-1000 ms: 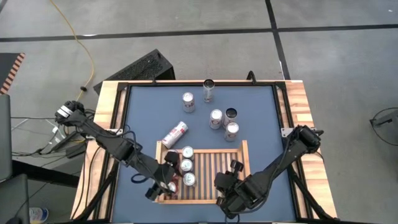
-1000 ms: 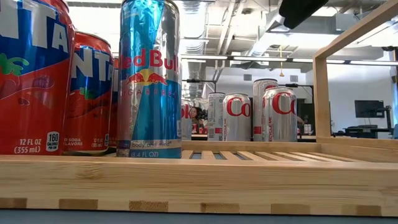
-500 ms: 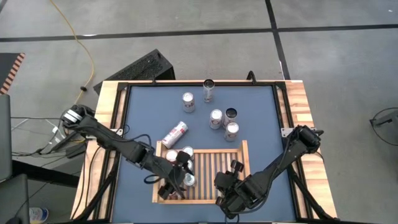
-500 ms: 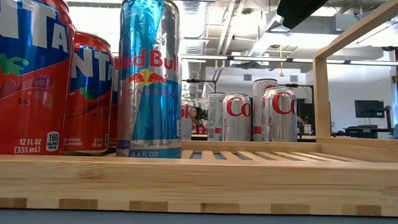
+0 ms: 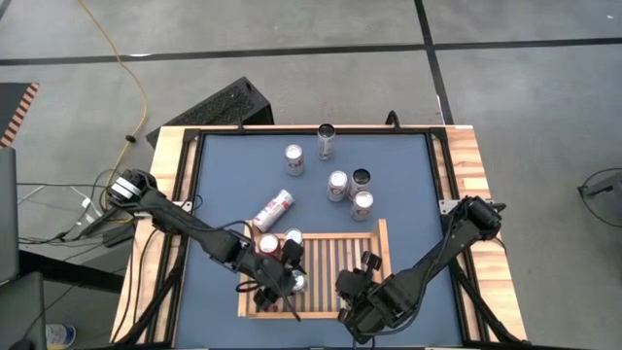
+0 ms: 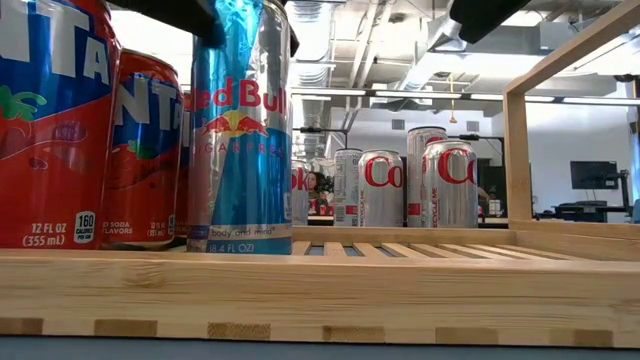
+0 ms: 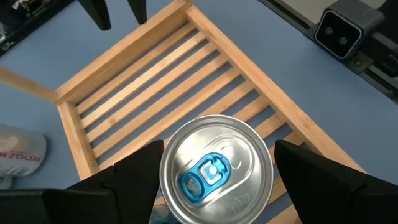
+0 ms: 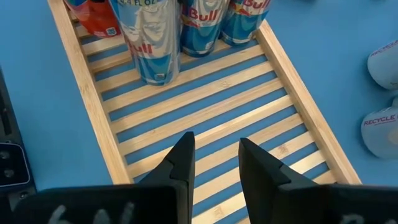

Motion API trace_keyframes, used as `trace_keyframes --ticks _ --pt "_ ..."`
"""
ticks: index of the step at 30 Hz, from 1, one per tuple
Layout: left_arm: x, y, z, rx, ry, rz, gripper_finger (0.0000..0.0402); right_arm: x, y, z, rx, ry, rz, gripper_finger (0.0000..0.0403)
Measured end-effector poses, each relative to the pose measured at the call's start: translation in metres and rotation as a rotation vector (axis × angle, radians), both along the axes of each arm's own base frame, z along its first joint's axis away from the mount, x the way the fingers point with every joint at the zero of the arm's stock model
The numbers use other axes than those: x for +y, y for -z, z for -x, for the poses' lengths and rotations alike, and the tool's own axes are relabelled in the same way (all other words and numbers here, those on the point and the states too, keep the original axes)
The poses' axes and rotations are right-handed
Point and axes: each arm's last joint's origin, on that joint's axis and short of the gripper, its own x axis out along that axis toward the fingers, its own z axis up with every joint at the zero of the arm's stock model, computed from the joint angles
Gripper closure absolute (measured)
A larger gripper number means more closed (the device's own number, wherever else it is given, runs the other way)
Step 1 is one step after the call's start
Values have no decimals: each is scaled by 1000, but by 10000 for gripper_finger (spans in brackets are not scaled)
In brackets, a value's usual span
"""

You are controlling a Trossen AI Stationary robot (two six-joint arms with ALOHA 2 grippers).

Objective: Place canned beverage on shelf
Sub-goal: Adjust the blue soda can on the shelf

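Blue tabletop [image 5: 224, 185] — left fingers [image 7: 130, 180] spread over a Red Bull can [image 7: 214, 171] in the shelf [image 5: 374, 255] — right fingers [image 8: 186, 158] slightly apart, empty.

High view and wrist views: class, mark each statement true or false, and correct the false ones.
1. A can lies on its side on the blue tabletop. True: the lying can is just beyond the shelf.
2. The right gripper holds a can. False: the right gripper is open over bare slats and holds nothing.
3. The left gripper's fingers stand on either side of a Red Bull can's top. True: the left gripper is open around the Red Bull can.
4. Every can off the shelf lies flat. False: several stand, such as the upright can.
5. The cans on the shelf stand at its right end. False: they stand at its left end.
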Motion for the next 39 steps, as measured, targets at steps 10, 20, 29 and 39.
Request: trace_keyframes --ticks 10,20,29,39 --pt "3 1 0 10 23 -14 139 0 0 0 4 1 5 301" --pt "3 -2 0 27 15 -16 164 -1 0 0 4 1 6 301" --pt "2 -23 -2 85 -11 -8 163 -1 0 0 4 2 6 301" --pt "3 -17 1 142 -59 48 163 -1 0 0 3 2 6 301"
